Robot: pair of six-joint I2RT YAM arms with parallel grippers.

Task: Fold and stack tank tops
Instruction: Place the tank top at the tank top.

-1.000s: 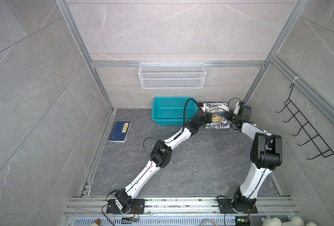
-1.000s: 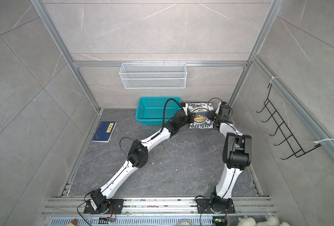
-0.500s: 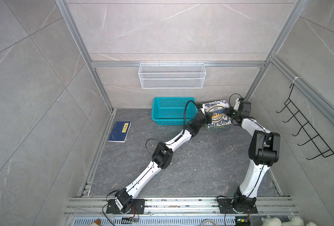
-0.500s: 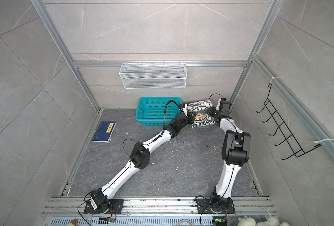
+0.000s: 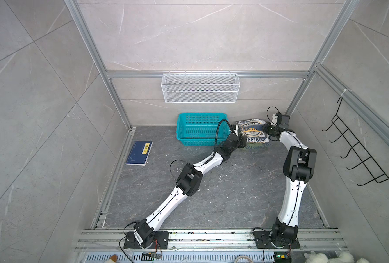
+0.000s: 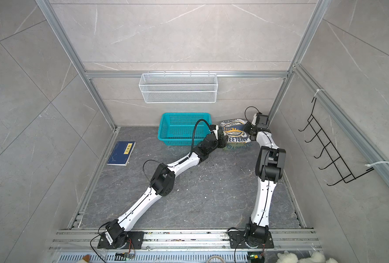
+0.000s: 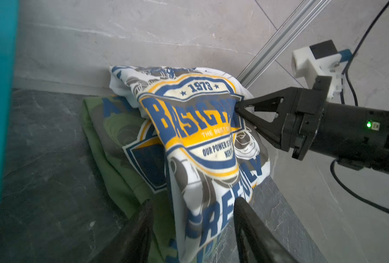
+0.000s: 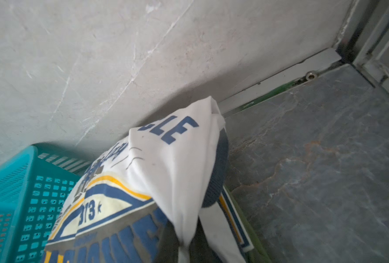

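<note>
The white tank top [image 5: 251,131] [image 6: 234,132] with the "1973" badge lies rumpled on the olive green tank top [image 5: 256,148] [image 7: 111,145] in the back right corner. In the left wrist view my right gripper [image 7: 236,109] is shut on a pinch of the white tank top [image 7: 200,141] and holds that side lifted. My left gripper [image 7: 192,225] [image 5: 241,142] is open; the white top's loose near edge hangs between its fingers [image 7: 246,227] without being pinched. In the right wrist view that gripper's jaws show at the bottom edge, pinching the white tank top.
A teal basket [image 5: 200,129] [image 8: 18,193] stands just left of the stack, close to my left wrist. The back wall and a corner post sit right behind the tops. A blue book [image 5: 139,153] lies far left. A wire shelf [image 5: 200,87] and a hook rack [image 5: 357,148] hang on the walls.
My left gripper has opened, let go of the white tank top and sunk a little. My right gripper has stayed shut and moved its side of the top toward the back wall.
</note>
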